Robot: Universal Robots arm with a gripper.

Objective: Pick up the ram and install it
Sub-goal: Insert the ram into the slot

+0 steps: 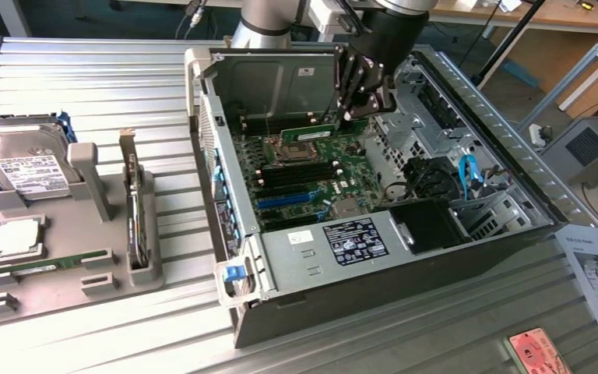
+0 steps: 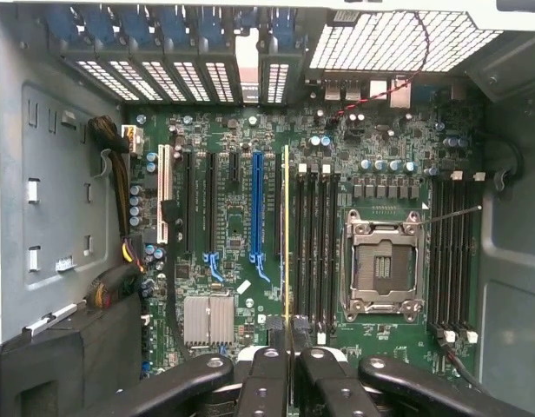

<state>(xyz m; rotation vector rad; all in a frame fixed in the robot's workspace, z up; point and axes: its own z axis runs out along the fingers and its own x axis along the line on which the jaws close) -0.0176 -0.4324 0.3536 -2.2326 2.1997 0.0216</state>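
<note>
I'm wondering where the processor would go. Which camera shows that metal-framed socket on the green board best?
The wrist view: it faces the socket squarely, showing its metal frame and square middle. The exterior view shows the same socket smaller and at a slant.

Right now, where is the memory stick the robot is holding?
In the exterior view the memory stick is pinched in the gripper above the motherboard inside the open computer case, near the processor socket.

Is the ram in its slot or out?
Out: the gripper holds the ram edge-on over the motherboard, above the slots.
</note>
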